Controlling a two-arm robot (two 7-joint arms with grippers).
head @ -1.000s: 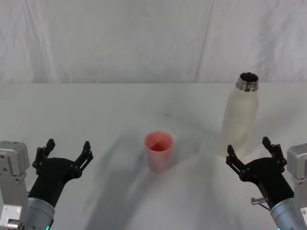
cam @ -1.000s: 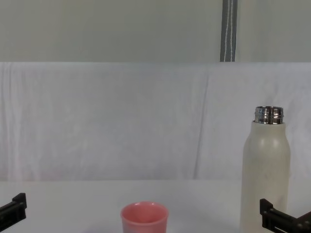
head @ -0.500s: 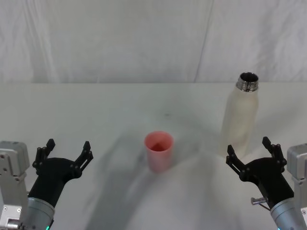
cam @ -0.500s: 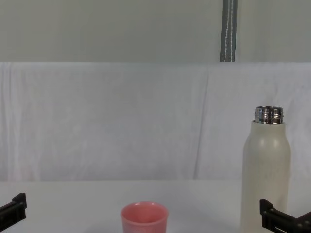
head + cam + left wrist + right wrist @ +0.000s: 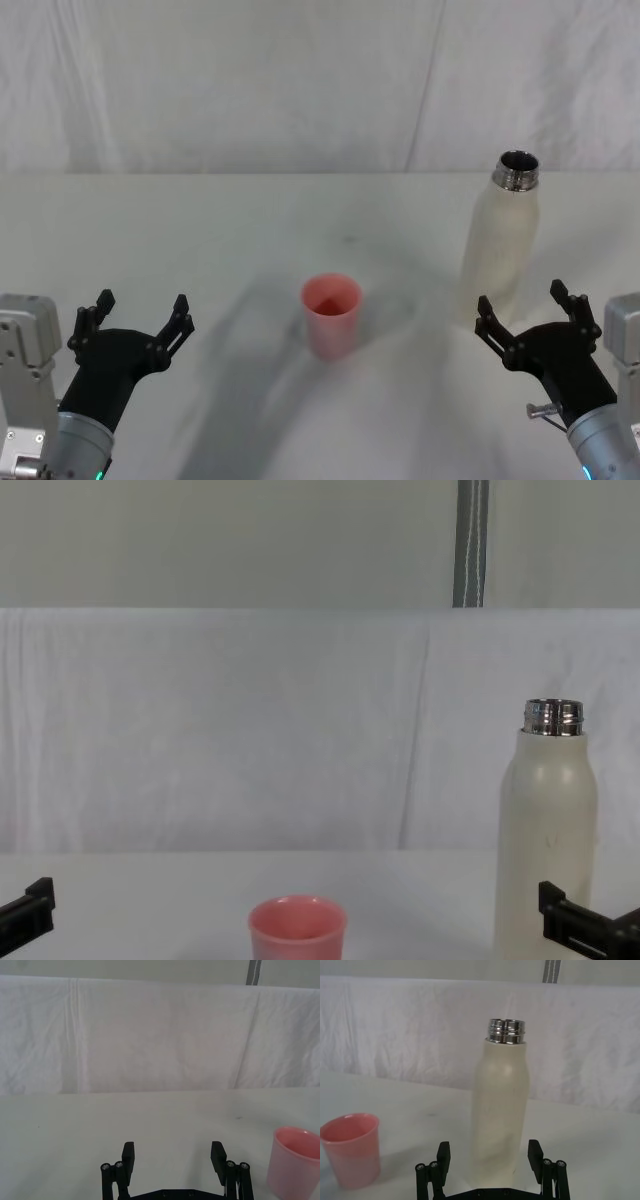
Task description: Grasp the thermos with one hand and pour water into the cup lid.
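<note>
Right tool sits spread wide, holding nothing, just short of the thermos; left tool is released too, idling low on the surface. Pink cup lid stands mid-surface, well apart from the thermos. Risk I see — the bottle's tall and uncapped, so an off-center or low pinch could tip it, or spill water before reaching the cup.

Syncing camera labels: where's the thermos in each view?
Head: thermos right of centre, just beyond the open right gripper.
Left wrist: not in it.
Right wrist: centre, ahead of the fingers.
Chest: right edge.
Shared landmark: pink cup lid.
</note>
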